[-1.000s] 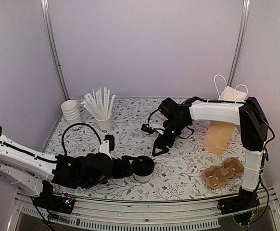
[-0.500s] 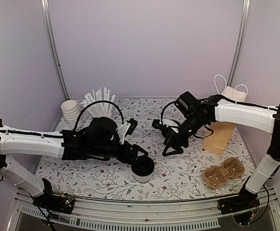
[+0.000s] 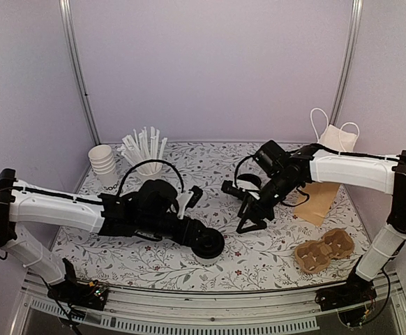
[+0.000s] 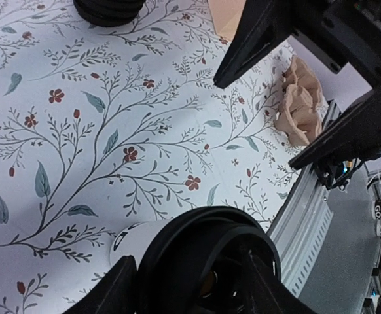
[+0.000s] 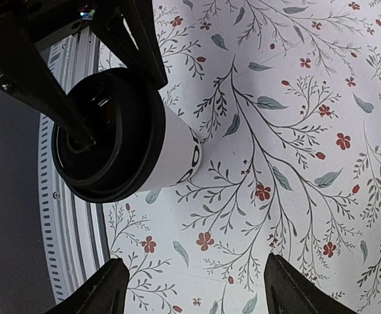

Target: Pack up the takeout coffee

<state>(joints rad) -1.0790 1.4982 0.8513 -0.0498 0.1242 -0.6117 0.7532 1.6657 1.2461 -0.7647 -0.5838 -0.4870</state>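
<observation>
On the flowered tablecloth, near its front edge, the takeout coffee stands upright, a light, crushable paper cup best held gently below the lid, which the left gripper straddles, grip unclear, the right gripper gaping nearby.

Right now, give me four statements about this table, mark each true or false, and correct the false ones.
1. The takeout coffee wears its black lid. True.
2. The takeout coffee sits in the cardboard cup carrier. False: it stands on the table, apart from the carrier.
3. The right gripper is open and holds nothing. True.
4. The stack of white cups lies on its side. False: it stands upright at the far left.
</observation>
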